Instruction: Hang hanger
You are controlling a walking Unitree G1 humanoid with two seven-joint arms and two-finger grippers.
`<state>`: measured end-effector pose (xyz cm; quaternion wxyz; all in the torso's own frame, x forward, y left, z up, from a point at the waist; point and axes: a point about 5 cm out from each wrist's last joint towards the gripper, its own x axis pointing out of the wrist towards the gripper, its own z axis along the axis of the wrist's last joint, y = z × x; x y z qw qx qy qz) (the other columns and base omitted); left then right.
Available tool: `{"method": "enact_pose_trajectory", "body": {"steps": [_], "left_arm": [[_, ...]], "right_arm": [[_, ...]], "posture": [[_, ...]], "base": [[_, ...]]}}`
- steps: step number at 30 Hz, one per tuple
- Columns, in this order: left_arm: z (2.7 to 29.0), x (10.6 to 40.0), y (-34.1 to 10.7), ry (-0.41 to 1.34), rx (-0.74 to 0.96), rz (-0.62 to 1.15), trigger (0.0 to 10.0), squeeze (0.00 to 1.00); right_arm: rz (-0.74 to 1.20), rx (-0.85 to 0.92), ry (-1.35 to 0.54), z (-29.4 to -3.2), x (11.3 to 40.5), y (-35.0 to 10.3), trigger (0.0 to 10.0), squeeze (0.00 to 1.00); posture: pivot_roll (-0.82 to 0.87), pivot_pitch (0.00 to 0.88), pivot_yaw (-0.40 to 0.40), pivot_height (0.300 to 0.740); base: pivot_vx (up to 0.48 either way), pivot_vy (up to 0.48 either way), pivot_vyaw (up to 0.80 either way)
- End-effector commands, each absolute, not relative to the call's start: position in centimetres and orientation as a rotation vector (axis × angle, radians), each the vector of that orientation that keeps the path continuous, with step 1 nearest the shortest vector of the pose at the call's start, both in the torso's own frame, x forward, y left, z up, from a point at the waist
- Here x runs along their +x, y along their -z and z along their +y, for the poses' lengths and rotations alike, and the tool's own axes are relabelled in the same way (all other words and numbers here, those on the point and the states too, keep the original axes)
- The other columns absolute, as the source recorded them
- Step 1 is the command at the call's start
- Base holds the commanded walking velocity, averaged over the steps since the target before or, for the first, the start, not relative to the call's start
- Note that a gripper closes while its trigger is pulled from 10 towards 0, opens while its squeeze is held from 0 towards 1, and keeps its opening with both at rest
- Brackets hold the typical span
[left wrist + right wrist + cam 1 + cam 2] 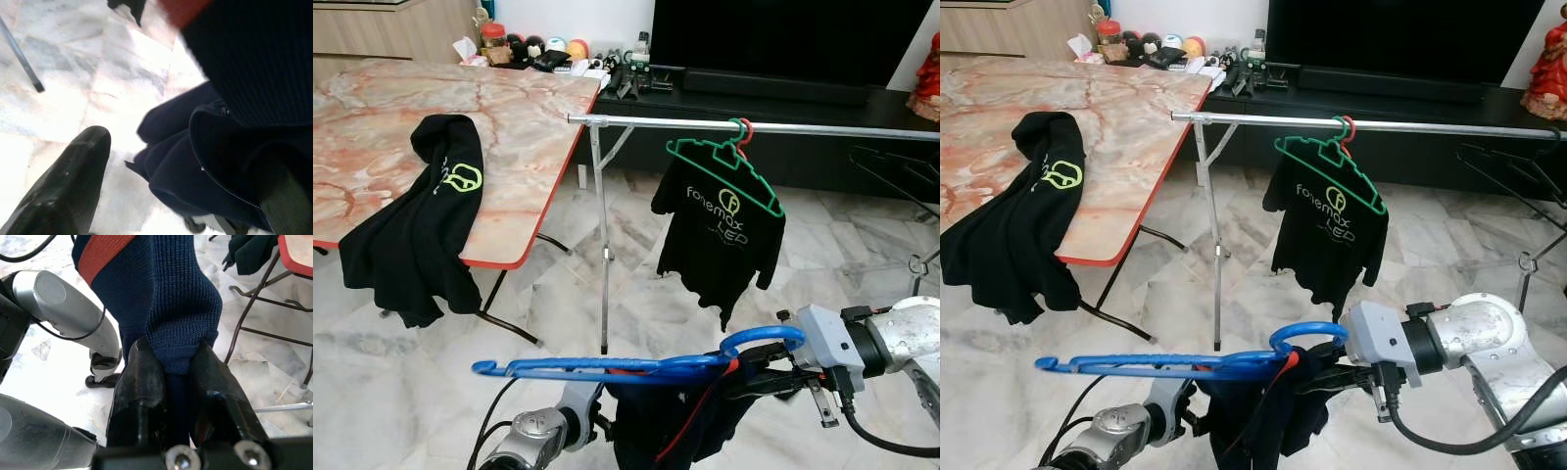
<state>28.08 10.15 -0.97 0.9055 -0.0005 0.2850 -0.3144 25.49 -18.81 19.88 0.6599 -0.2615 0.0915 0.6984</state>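
Blue hanger [607, 366] with navy garment [176, 308]: hovering low before the rail [754, 124], right gripper [177, 377] pinching the garment. Left gripper [195, 205] seemingly parted beside the cloth. Advisable: raising the hook above the rail's free stretch left of the green hanger [724, 162].

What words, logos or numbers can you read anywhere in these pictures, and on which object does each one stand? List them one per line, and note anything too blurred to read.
"fonemax": white print on the chest of the black T-shirt hanging from the rail.
"LED": fainter print below it on the same shirt.
Green logo, no letters readable: on the black shirt on the table.
Items at the far end of the table: labels too small to read.
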Motion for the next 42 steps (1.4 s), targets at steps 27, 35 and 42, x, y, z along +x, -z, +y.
{"method": "enact_pose_trajectory", "body": {"steps": [27, 35, 42], "left_arm": [[10.5, 27.8, 1.6, 0.594, 0.049, 0.625, 0.0, 0.0], [12.2, 28.5, 1.5, 0.392, 0.069, 0.613, 0.0, 0.0], [14.8, 28.8, 1.4, 0.172, 0.043, 0.6, 0.0, 0.0]], "right_arm": [[0.143, -0.621, -1.566, -18.0, 25.9, -20.6, 10.0, 0.0], [0.189, -0.638, -1.512, -18.6, 26.1, -19.6, 10.0, 0.0], [0.235, -0.649, -1.431, -19.4, 26.3, -18.3, 10.0, 0.0]], "posture": [[-0.12, 0.089, -0.039, 0.74], [-0.12, 0.095, -0.034, 0.74], [-0.12, 0.101, -0.027, 0.74]], "base": [[0.0, 0.0, 0.0], [0.0, 0.0, 0.0], [0.0, 0.0, 0.0]]}}
